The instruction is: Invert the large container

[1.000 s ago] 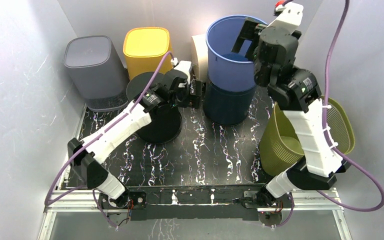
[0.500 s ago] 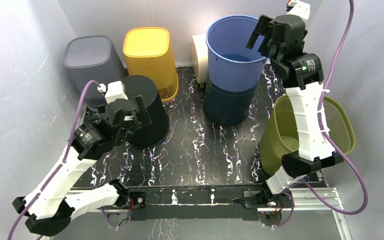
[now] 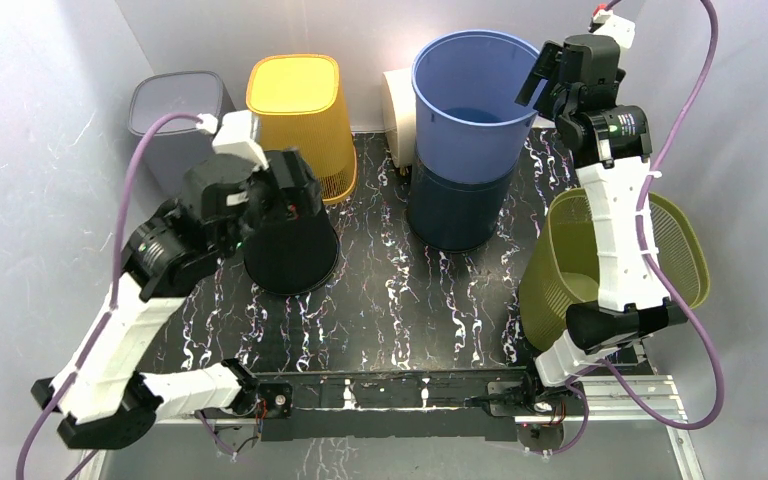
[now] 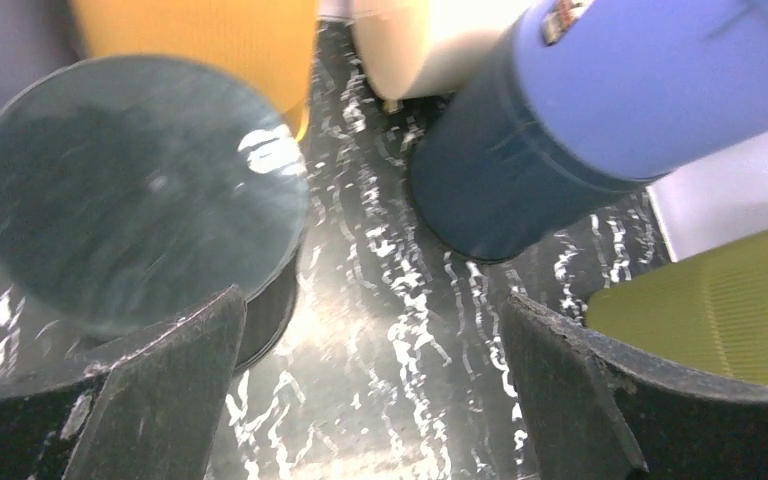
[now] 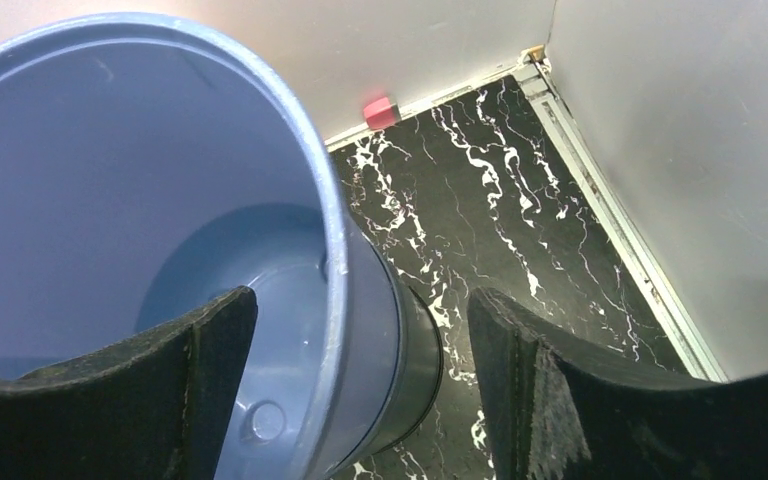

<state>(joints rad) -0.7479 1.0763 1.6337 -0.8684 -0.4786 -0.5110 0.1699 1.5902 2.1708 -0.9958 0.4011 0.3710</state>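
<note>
The large blue bucket [image 3: 472, 100] stands upright, open end up, nested on a dark blue container [image 3: 455, 210] at the back middle. My right gripper [image 3: 544, 76] is open and hovers above the bucket's right rim. In the right wrist view the gripper [image 5: 362, 300] straddles the rim [image 5: 332, 240], one finger over the inside and one outside, not touching. My left gripper [image 3: 286, 188] is open and empty, raised above a black upside-down bin [image 3: 290, 240]. The left wrist view shows the open gripper [image 4: 372, 305], the bin's base [image 4: 140, 190] and the bucket [image 4: 660, 90].
A grey bin [image 3: 175, 120] and a yellow basket [image 3: 298, 110] stand at the back left, a cream container [image 3: 398, 105] behind the bucket, and an olive mesh basket [image 3: 660, 260] at the right. A small red block [image 5: 380, 110] lies by the back wall. Walls close in on three sides.
My left arm has pulled back from the dark blue container and risen over the black bin. My right gripper has moved down to the bucket's right rim.
</note>
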